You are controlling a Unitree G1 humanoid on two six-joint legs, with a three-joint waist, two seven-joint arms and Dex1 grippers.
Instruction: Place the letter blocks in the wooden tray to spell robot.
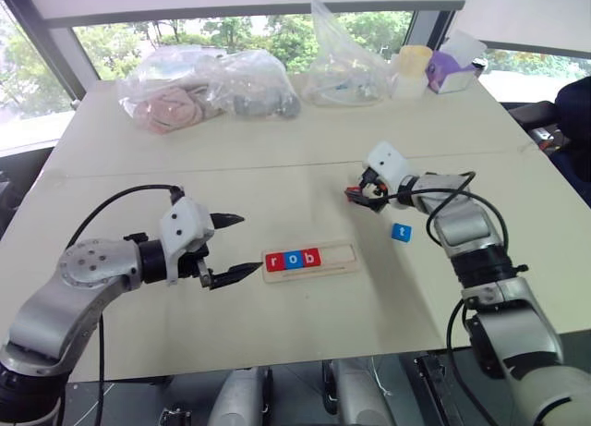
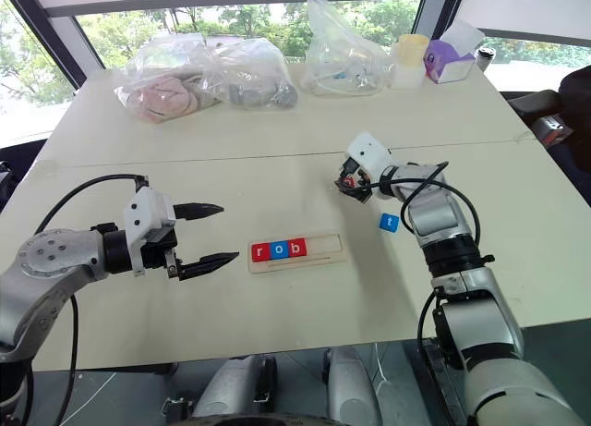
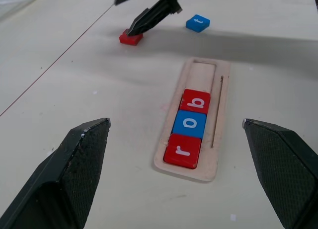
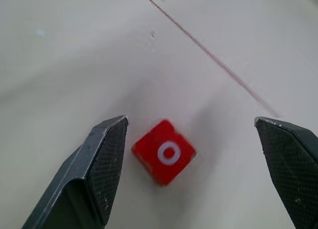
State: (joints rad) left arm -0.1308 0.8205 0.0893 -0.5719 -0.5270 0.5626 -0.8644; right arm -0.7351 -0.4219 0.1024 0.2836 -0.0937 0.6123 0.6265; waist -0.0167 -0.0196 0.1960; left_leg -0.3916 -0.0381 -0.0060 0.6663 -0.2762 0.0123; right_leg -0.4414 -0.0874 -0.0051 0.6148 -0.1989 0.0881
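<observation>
1. Nearest the camera, the left gripper (image 1: 231, 248) hovers just beside the near end of the narrow pale wooden tray (image 1: 343, 262), its two black fingers spread wide with nothing between them.
2. The tray lies flat on the cream table (image 1: 277, 149). Its slot holds a red square tile marked r (image 3: 182, 150), a blue square tile marked o (image 3: 191, 123) and a red square tile marked b (image 3: 197, 101), edge to edge; the far part of the slot is bare.
3. The small red square tile with a white o (image 4: 165, 152) lies flat on the table beyond the tray, set cornerwise between the fingers of the right gripper (image 4: 191, 164), which stand wide apart around it without touching.
4. The small blue square tile marked t (image 1: 401, 232) lies loose near the tray's far end.
5. The red o tile looks light, rigid and smooth, low to the table, so it could skid or spin if nudged on a corner.
6. Best hold, I judge: turn the wrist so the pads meet two opposite flat edges, low against the table, then pinch squarely.
7. Clear plastic bags (image 1: 208, 89) sit well apart at the far edge.
</observation>
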